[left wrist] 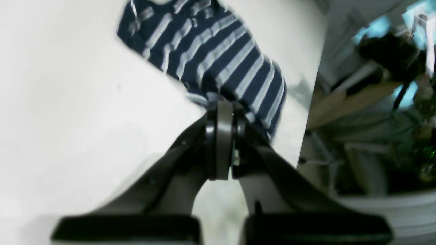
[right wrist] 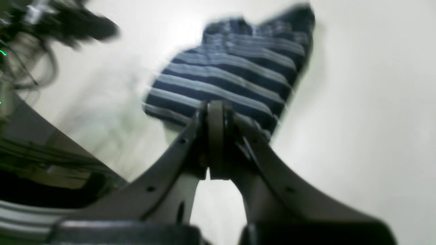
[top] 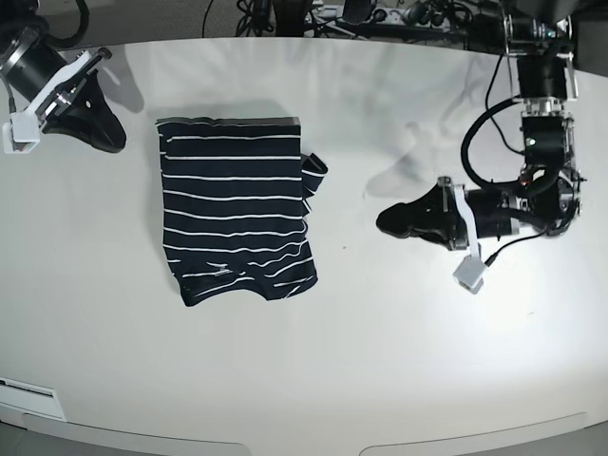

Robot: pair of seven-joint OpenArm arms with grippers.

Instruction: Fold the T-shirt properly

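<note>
T-shirt (top: 237, 214): folded-ish on the desk (top: 380, 361), around 9 o'clock of center | left tool (top: 391, 221) and right tool (top: 109, 138): both clamped shut, empty, off the cloth | feel: probably soft, floppy, light; pinch a hem corner

Navy white-striped T-shirt (top: 236, 209) lies folded, seemingly rectangular, sleeve protruding right.

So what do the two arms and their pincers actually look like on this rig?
Both pincers are black, with two curved fingers that taper to a narrow tip. The left pincer sits on a black and silver arm with a white collar, a small white box hanging off it, and looped black cables. The right pincer has the same black fingers, a white bracket and a white box.
</note>
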